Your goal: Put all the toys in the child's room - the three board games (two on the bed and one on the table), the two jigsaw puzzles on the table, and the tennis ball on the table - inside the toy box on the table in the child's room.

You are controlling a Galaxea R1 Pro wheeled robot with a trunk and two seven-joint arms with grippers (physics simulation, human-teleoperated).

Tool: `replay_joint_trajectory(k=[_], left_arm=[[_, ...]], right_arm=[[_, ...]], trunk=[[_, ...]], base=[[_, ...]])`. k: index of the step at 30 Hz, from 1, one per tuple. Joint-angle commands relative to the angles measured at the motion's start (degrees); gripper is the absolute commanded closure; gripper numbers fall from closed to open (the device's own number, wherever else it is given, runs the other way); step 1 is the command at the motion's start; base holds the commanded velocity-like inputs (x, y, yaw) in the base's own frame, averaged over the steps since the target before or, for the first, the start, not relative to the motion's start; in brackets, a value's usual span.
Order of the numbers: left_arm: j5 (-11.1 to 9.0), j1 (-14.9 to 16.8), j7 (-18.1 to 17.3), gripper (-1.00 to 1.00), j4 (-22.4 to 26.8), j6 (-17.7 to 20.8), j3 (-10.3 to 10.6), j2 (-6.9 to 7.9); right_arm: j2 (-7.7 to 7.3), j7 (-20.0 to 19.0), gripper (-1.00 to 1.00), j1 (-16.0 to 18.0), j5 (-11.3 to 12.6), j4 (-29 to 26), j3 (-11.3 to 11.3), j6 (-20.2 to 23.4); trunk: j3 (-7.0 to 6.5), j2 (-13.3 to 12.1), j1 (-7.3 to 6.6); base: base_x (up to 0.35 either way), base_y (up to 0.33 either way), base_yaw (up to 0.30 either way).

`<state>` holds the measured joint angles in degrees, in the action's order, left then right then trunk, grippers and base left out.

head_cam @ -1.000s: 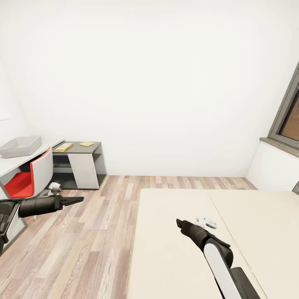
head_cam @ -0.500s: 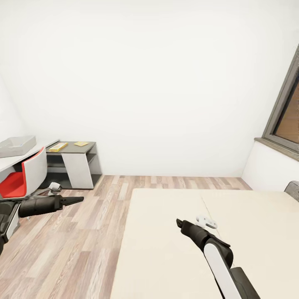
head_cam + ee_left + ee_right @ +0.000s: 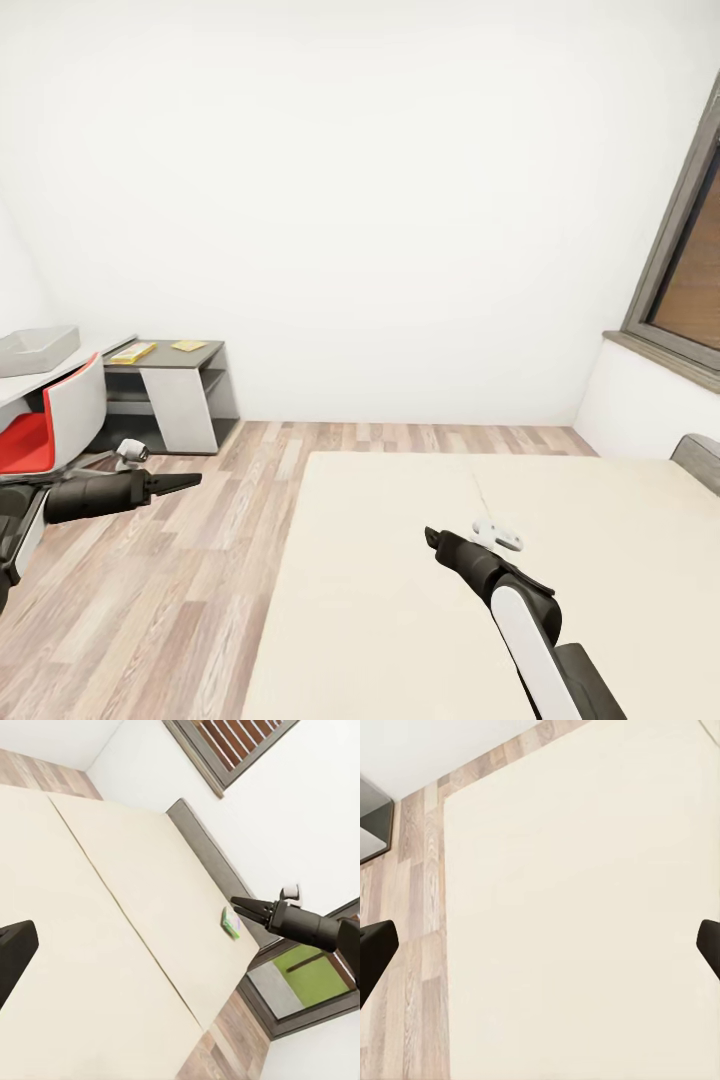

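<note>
Across the lower right of the head view, the cream bed (image 3: 400,600) is spread wide, with a grey headboard (image 3: 700,460) seen at its far right edge and a thin seam running down the mattress. Wood-plank floor (image 3: 180,600) is laid between the bed and the far left side of the room, and a dark-framed window (image 3: 680,270) is set in the right wall. At the far left a white table (image 3: 20,385) is seen bearing the grey toy box (image 3: 35,348); a red and white chair (image 3: 55,425) stands against it. Just beyond, on a lower grey desk (image 3: 175,385), two flat yellow items (image 3: 135,352) are laid near each other; whether they are puzzles or a game cannot be told.

The left gripper (image 3: 185,482) is held out over the floor, its fingers set wide apart with nothing between them. The right gripper (image 3: 432,538) is held above the bed; how far it is opened cannot be told from the head view, while in the right wrist view its dark fingertips (image 3: 375,952) are set wide apart at the two edges, with nothing held.

In the left wrist view a small green and purple board game (image 3: 231,922) is seen lying flat on the bed near the headboard, close to the window.
</note>
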<state>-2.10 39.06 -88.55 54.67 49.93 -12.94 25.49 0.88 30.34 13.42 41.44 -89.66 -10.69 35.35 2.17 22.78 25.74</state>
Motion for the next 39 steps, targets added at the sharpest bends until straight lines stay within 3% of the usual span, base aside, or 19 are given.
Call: replay_joint_trajectory(k=[1, 31, 39], left_arm=[[0.0, 0.1, -0.2, -1.00, 0.0, 0.6, 0.0, 0.01], [0.0, 0.1, -0.2, -1.00, 0.0, 0.6, 0.0, 0.02], [0.0, 0.1, -0.2, -1.00, 0.0, 0.6, 0.0, 0.01]], right_arm=[[0.00, 0.6, -1.00, 0.1, 0.6, -0.1, 0.0, 0.1], [0.00, 0.6, -1.00, 0.1, 0.7, -0.1, 0.0, 0.1], [0.00, 0.6, -1.00, 0.1, 0.6, -0.1, 0.0, 0.1]], trunk=[[0.13, 0.1, 0.04], [-0.21, 0.1, 0.04], [-0.21, 0.1, 0.04]], base=[[-0.004, -0.016, -0.017], [0.000, -0.003, -0.039], [0.000, -0.181, 0.000]])
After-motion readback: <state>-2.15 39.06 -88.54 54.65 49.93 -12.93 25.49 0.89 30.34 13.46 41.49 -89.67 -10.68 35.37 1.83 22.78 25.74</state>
